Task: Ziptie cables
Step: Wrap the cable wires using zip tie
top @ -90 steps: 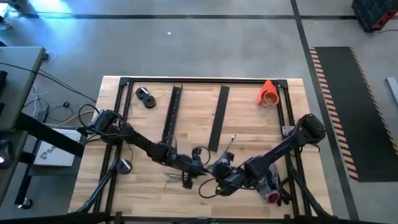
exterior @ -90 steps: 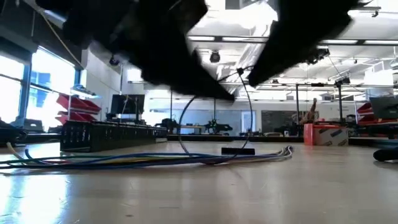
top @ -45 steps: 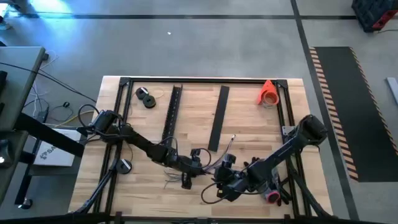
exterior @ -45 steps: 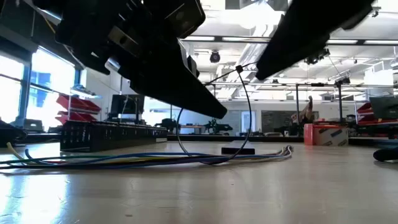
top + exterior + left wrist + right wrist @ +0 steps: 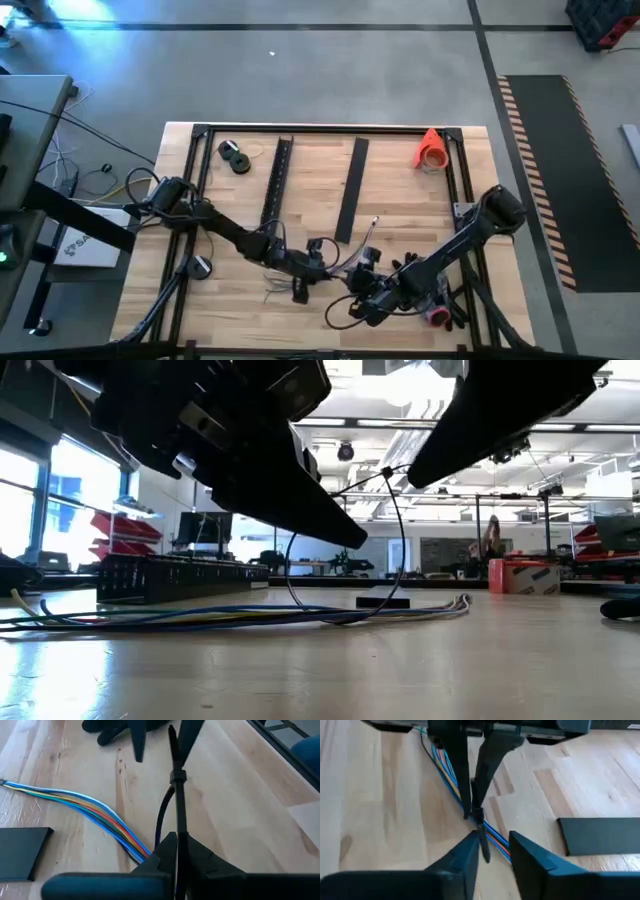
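Left end effector (image 5: pixel 177 847) hovers above cables (image 5: pixel 95 812).

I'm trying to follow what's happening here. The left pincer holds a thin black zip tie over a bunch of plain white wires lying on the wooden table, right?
Not quite. The bunch of thin wires is not white but multicoloured: blue, yellow, red and green, as the left wrist view shows. The rest holds: the left pincer holds the thin black zip tie over them on the wooden table.

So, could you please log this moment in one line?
left pincer: shut on zip tie | right pincer: open around its tail | cables: on table
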Robot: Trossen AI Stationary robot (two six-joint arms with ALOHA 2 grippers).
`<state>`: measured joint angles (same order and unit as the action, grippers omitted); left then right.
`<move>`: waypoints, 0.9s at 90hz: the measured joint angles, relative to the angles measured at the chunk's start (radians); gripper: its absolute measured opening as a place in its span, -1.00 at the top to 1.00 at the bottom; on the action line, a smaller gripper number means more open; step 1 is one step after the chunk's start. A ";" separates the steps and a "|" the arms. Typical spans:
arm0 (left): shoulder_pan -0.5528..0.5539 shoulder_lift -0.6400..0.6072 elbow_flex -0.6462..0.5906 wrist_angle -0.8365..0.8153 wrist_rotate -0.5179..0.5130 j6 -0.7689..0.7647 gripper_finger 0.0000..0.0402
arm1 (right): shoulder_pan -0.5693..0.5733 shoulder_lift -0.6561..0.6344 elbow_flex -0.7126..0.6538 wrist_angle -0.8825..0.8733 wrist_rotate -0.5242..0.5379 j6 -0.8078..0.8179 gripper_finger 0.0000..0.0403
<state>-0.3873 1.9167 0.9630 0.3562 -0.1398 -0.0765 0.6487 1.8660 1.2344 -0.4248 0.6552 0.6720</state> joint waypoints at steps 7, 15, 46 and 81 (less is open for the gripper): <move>0.001 0.000 0.000 0.000 0.000 -0.004 1.00 | 0.000 0.000 0.000 0.002 0.000 -0.009 0.86; 0.001 0.000 0.000 0.001 -0.013 -0.021 1.00 | 0.000 0.000 0.000 0.009 0.000 -0.023 0.97; 0.001 -0.052 0.001 0.014 -0.006 0.062 0.51 | 0.002 0.000 0.000 0.002 -0.022 0.250 1.00; 0.027 -0.048 0.001 0.126 0.033 0.236 0.25 | 0.002 0.000 0.000 0.000 -0.015 0.292 1.00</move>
<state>-0.3606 1.8686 0.9642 0.4825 -0.1073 0.1594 0.6510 1.8660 1.2343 -0.4248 0.6405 0.9642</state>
